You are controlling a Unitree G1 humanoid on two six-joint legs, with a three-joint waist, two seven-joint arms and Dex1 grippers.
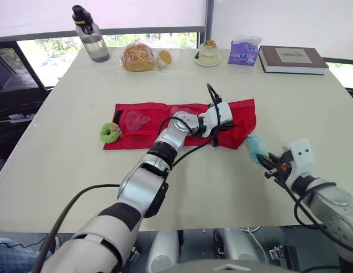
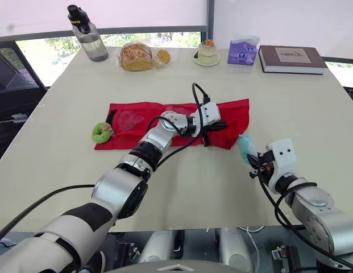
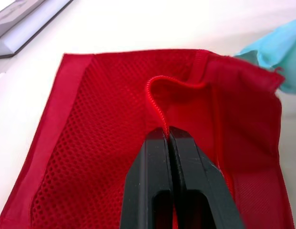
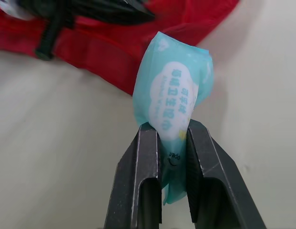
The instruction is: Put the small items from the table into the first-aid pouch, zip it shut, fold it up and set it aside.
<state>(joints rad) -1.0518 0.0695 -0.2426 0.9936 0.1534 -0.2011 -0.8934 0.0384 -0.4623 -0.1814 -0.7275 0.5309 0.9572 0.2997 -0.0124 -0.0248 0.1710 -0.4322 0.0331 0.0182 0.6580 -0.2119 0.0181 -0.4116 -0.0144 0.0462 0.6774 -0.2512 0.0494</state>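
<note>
right end effector grips the teal packet near the red pouch, at its 4 o'clock. left end effector is closed, pinching the pouch's mesh edge. green roll touches the pouch at 9 o'clock.

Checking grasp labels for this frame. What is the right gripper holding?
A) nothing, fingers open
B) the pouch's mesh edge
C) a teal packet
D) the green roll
C: the right wrist view shows the right gripper clamped on the teal packet, held just off the right end of the red pouch.
</note>
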